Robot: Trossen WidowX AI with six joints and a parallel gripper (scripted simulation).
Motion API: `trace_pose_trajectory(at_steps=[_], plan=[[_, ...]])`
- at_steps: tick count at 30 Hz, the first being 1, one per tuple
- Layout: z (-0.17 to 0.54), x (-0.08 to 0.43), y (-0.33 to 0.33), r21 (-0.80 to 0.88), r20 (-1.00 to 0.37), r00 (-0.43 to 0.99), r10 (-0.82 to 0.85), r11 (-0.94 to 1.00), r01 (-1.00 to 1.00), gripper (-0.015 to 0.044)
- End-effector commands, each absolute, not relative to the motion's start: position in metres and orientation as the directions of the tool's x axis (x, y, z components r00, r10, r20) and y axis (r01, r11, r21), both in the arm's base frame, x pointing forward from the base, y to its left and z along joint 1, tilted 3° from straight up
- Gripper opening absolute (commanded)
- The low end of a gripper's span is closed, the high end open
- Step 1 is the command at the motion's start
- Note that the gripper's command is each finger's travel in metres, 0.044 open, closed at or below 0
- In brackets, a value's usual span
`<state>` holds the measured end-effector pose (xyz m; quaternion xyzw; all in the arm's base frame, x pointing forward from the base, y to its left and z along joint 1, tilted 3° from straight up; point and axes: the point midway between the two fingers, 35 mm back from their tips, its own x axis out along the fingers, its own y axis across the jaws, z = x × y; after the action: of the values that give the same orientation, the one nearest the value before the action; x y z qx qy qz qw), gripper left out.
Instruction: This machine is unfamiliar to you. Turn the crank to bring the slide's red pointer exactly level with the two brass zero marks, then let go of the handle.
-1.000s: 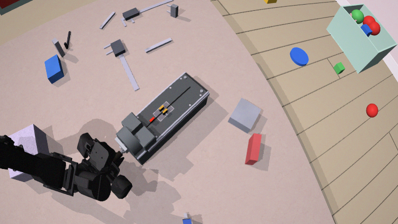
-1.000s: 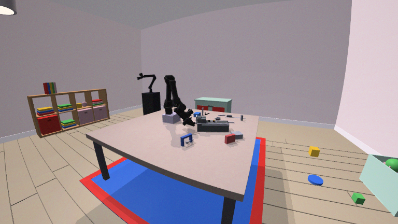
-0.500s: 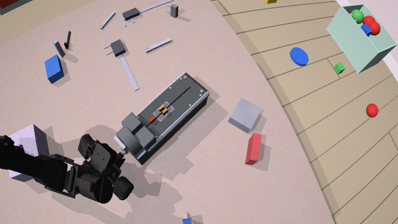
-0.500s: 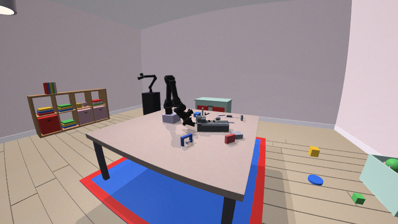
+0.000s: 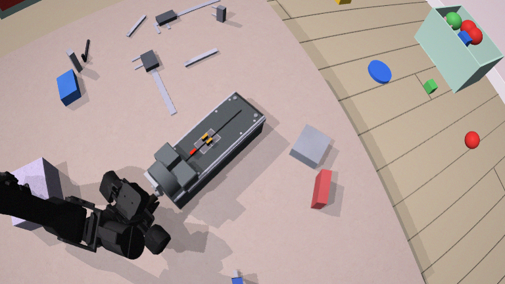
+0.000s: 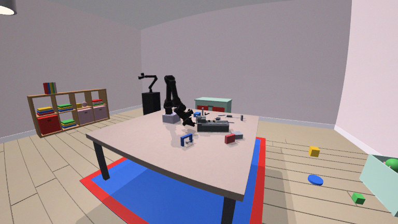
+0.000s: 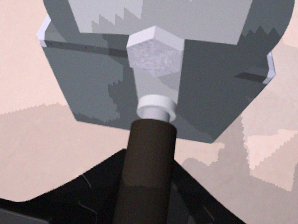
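Note:
The dark grey machine [image 5: 235, 129] [image 6: 212, 128] stands on the table, its crank end toward the arm. Its red pointer [image 5: 192, 152] sits in the slot on the crank side of the two brass zero marks [image 5: 204, 136] [image 5: 208, 140], clearly apart from them. In the wrist view the pale crank arm [image 7: 157, 86] hangs down from its hexagonal hub [image 7: 155, 52] to the brown handle [image 7: 150, 155]. My gripper [image 5: 154, 202] [image 7: 145, 161] is shut on this handle. The fingertips are partly hidden behind the handle and by the arm.
A grey block [image 5: 310, 144] and a red block [image 5: 321, 189] lie off the machine's long side. A blue clamp-like frame [image 6: 182, 141] stands nearer the table's front. Grey tools, loose bars and a blue block [image 5: 68, 86] lie on the other side. A lilac block [image 5: 31, 180] is under the arm.

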<state>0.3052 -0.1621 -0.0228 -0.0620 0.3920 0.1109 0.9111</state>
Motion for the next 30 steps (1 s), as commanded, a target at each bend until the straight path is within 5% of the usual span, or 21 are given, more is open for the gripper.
trace_pose_trajectory(at_steps=[1,30], plan=[[-0.0210,0.3074,-0.1709,-0.050,-0.729,0.673,0.128,0.970,-0.239,0.0000],[-0.0198,0.3081,-0.1730,-0.050,-0.729,0.673,0.128,0.970,-0.239,0.0000]])
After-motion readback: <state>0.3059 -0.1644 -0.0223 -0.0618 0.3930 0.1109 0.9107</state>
